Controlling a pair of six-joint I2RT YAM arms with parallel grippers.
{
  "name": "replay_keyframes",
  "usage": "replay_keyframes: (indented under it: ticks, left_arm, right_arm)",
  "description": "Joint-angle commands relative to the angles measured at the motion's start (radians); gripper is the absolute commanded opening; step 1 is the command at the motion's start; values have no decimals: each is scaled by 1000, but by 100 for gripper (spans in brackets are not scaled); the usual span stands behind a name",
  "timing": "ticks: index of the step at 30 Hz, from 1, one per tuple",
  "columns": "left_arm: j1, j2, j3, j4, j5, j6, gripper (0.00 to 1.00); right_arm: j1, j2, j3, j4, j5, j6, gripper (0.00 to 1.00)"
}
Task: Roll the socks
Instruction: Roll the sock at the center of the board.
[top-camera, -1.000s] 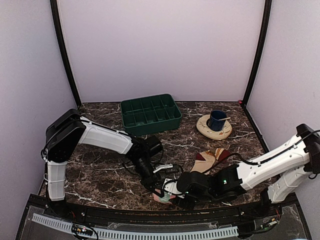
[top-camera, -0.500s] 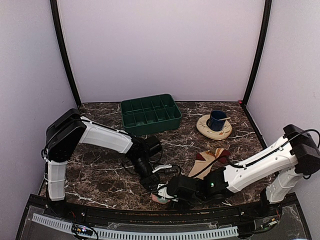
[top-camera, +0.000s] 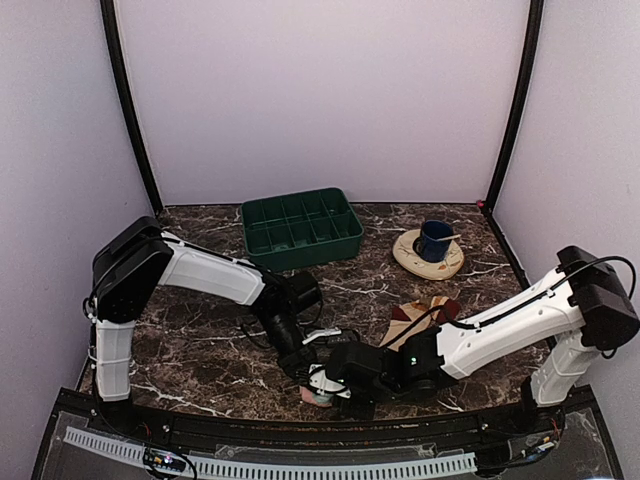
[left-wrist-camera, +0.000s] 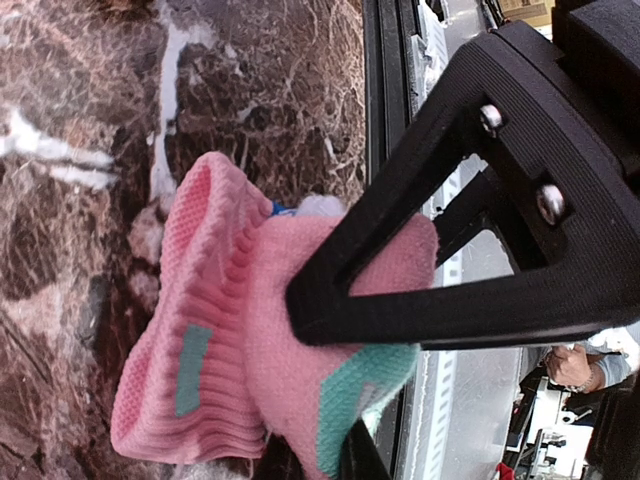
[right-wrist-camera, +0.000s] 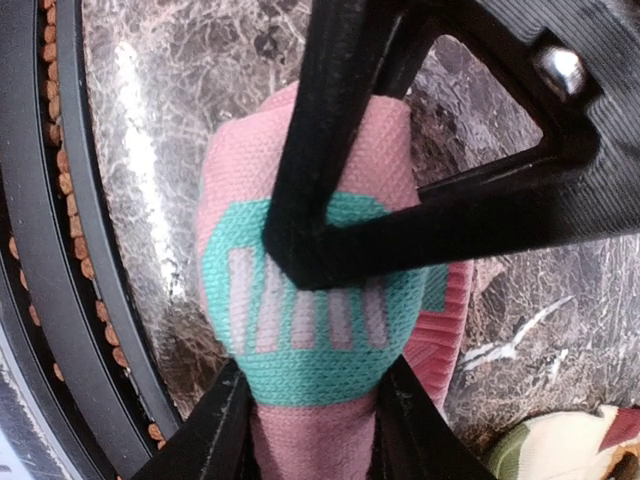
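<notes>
At near edge of table (top-camera: 200, 350), left tool (top-camera: 306, 372) and right tool (right-wrist-camera: 310, 425) stretched low, meeting, both pinching pink sock (left-wrist-camera: 210, 330)

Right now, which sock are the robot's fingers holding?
The pink sock, bunched up between both arms' fingers. The tan sock lies flat farther back with no fingers on it.

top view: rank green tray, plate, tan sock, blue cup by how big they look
1. green tray
2. plate and tan sock: they look alike, and the sock lies nearer the camera, partly behind a cable, so unranked
3. blue cup
</notes>
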Motion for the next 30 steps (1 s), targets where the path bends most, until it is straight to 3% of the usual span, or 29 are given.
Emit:
replay_keyframes:
  ticks: [1, 7, 10, 16, 30]
  left_arm:
    - [-12, 41, -22, -31, -100, -7, 0]
    - [16, -23, -75, 56, -163, -69, 18]
    - [48, -76, -128, 125, -230, -126, 30]
    - [106, -161, -195, 230, -270, -208, 41]
    - [158, -263, -262, 335, -217, -297, 52]
  right_arm:
    - [-39, 80, -4, -3, -53, 11, 19]
    - [-57, 90, -4, -13, -120, 29, 7]
    - [-72, 80, -15, -4, -151, 45, 5]
    - [-102, 60, -35, 19, -203, 79, 3]
    - [-139, 52, -69, 40, -312, 140, 2]
